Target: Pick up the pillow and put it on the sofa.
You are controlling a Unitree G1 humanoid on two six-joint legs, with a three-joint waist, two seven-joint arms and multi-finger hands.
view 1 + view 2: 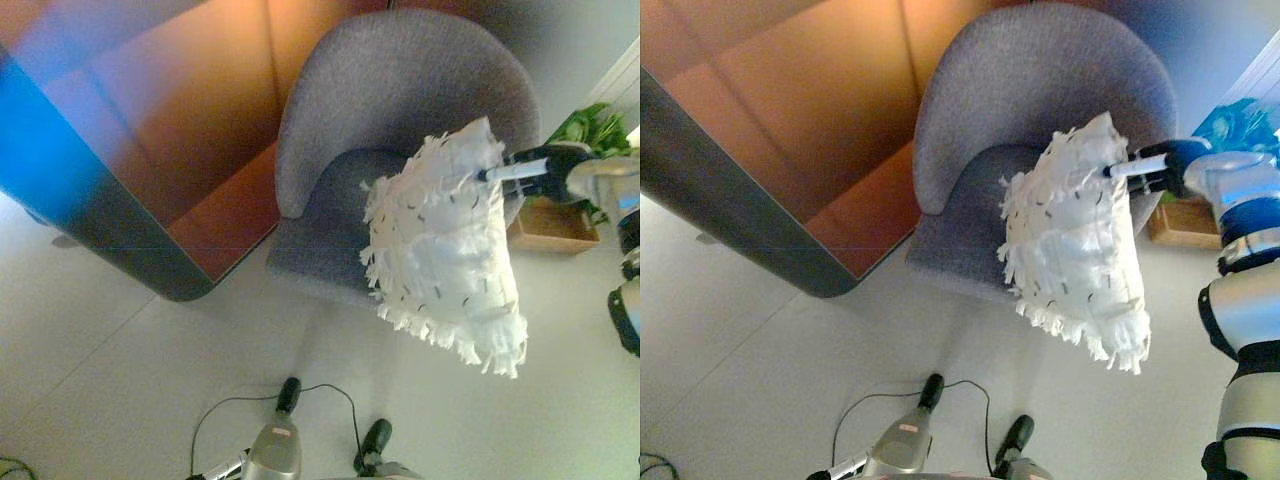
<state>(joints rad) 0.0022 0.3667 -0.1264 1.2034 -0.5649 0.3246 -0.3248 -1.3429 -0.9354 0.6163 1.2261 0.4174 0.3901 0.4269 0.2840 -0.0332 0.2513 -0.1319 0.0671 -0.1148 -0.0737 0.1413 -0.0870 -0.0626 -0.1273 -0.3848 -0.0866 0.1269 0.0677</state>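
The white square pillow with a shaggy fringe along its edges [445, 245] hangs in the air in front of the grey upholstered tub-shaped sofa chair [400, 110], tilted so that its upper corner is highest and its lower corner droops toward the pale floor [120, 370]. The right robot hand [1145, 165] comes in from the right side and has the pillow's upper corner pinched between its dark fingers and white tips, closed on the fabric, so the pillow dangles from that one corner. The pillow covers the right part of the sofa's dark grey seat cushion [335, 215] in both views, though whether its lower fringe touches the seat's front edge cannot be judged well from this angle; it looks to hang clear of it. The seat's left half lies bare, and the curved backrest rises behind the pillow. To the left of the sofa stands a large reddish-brown panel with a rounded dark grey edge [190, 150], close beside the sofa's left flank. To the right of the sofa, behind the robot hand, a green leafy plant [595, 125] sits in a light wooden box [550, 225] on the floor. The left robot hand shows only in part, at the bottom edge of both views.
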